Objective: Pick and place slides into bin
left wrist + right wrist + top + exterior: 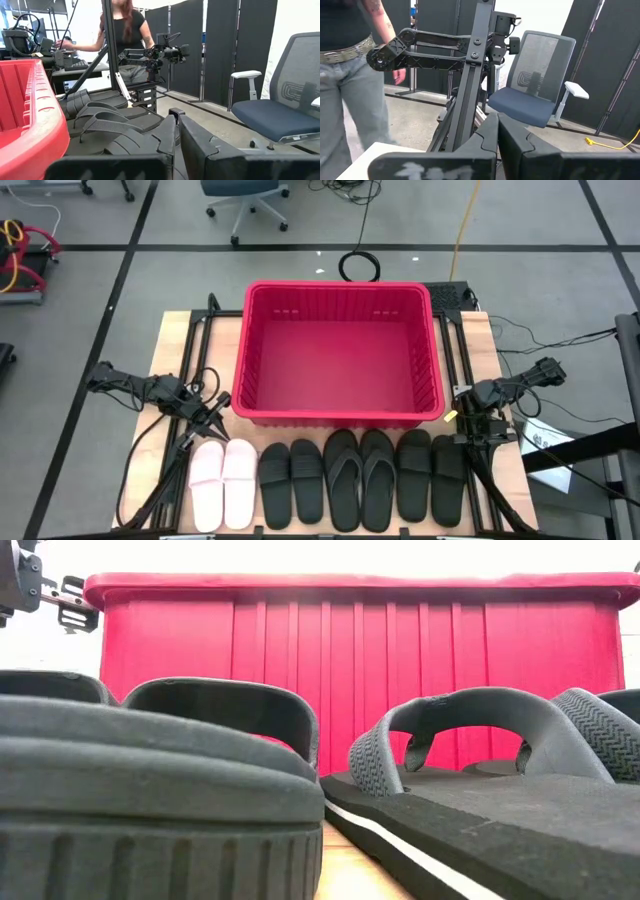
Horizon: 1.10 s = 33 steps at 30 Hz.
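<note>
Eight slides (335,480) in a row on the tabletop (170,340), near the bin (338,355). Left gripper (222,407) just beside the pink pair (223,483), right gripper (470,412) near the other end, both jaws closed, holding nothing.

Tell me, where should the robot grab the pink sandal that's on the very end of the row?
Probably by its wide strap. The pink sandal lies flat, sole down, and the strap arches up over the front, leaving a gap a finger could slip under. The left claw sits just above it, so coming straight down from there looks easiest. Its outer side is free; the other pink sandal lies right beside it.
</note>
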Available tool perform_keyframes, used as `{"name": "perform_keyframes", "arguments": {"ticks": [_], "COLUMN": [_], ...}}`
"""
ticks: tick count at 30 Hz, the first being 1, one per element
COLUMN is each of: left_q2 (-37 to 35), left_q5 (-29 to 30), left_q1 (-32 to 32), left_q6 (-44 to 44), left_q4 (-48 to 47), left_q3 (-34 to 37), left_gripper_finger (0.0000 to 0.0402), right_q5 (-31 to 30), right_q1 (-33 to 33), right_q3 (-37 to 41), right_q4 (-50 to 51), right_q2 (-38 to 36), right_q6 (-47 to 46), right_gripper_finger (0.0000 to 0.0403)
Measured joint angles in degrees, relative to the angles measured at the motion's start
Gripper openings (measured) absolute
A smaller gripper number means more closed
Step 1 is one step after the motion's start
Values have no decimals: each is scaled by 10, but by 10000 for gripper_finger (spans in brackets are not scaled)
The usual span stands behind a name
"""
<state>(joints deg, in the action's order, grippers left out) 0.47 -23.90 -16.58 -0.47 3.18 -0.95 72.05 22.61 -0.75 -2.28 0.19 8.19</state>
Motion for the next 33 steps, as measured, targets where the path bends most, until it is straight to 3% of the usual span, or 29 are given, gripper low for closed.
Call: {"name": "perform_keyframes", "arguments": {"ticks": [13,25,33], "left_q2": [0,0,0], "left_q5": [0,0,0], "left_q1": [0,0,0], "left_q6": [0,0,0], "left_q4": [0,0,0], "left_q3": [0,0,0], "left_gripper_finger": [2,28,19], "right_q5": [0,0,0], "right_q1": [0,0,0], "right_q3": [0,0,0], "right_q4": [0,0,0], "right_q2": [0,0,0], "right_q6": [0,0,14], "right_gripper_finger": [0,0,0]}}
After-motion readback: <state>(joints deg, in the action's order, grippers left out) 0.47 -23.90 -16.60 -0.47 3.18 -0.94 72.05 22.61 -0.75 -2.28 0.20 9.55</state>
